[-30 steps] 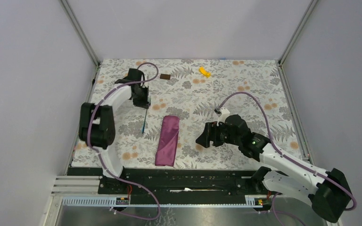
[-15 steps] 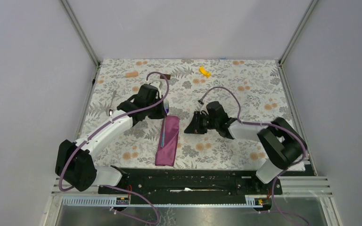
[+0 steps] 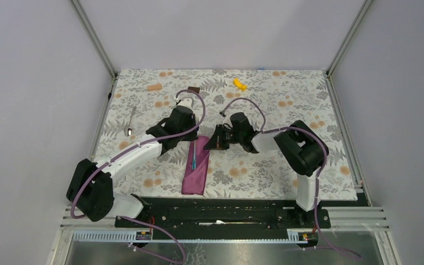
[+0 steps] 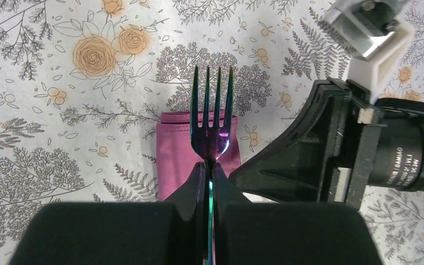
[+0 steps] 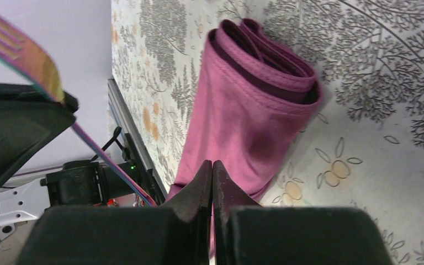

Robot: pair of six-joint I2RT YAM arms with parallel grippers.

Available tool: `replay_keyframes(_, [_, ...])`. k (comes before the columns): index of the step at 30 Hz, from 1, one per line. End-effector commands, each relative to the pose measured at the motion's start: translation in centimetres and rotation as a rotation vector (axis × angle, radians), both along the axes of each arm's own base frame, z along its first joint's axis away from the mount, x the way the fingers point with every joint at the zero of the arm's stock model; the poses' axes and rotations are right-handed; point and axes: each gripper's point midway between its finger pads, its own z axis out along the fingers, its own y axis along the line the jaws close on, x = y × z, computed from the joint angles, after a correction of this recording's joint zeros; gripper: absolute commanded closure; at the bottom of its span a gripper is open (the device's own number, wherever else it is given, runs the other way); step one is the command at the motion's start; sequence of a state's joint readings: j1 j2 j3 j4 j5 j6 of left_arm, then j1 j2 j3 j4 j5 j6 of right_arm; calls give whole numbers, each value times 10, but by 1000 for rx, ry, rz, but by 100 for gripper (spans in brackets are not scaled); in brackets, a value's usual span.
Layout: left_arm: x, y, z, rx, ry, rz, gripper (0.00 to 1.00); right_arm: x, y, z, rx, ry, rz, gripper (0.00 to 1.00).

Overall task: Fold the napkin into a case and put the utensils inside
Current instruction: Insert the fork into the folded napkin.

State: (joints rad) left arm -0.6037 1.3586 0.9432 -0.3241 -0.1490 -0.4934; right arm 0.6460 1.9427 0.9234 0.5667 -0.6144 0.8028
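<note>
The plum napkin (image 3: 194,175) lies folded into a long narrow strip near the table's front. My left gripper (image 3: 194,139) is shut on the fork (image 4: 212,124), holding it over the napkin's (image 4: 172,150) far end with the tines pointing away and the bluish handle (image 3: 195,160) trailing over the cloth. My right gripper (image 3: 210,145) sits at the strip's right edge near that end. In the right wrist view its jaws (image 5: 212,163) are pressed together with a sliver of the napkin (image 5: 243,110) between them. The spoon (image 3: 130,123) lies at the far left.
A small yellow piece (image 3: 239,84) and a small brown block (image 3: 193,89) lie near the back edge of the floral covering (image 3: 287,94). The two wrists are close together over the napkin's far end. A black rail (image 3: 221,205) runs along the front.
My left arm carried the fork from just left of the napkin to over the napkin's far end. My right arm swung left to the napkin's edge and its jaws went from open to shut.
</note>
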Motion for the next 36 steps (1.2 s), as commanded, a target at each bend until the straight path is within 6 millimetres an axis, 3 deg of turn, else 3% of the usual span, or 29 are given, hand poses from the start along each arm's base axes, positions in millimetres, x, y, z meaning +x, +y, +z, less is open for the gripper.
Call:
replay_keyframes(1, [18, -6, 16, -4, -172, 22, 100, 13, 7, 6, 42, -27, 17, 100])
replay_keyframes(7, [21, -6, 4, 11, -206, 24, 100, 19, 7, 0, 18, -39, 21, 100])
replay_keyframes(15, [26, -10, 4, 19, -217, 18, 100, 21, 7, -26, -10, -5, 22, 100])
replay_keyframes(19, [28, -10, -6, 50, -193, 11, 100, 21, 6, -36, -23, 10, 17, 100])
replay_keyframes(29, [21, -7, -20, 63, -148, 13, 100, 20, 6, -37, -24, 8, 19, 100])
replay_keyframes(36, [3, -7, -38, 57, -7, 24, 100, 20, 5, -37, -23, 3, 21, 100])
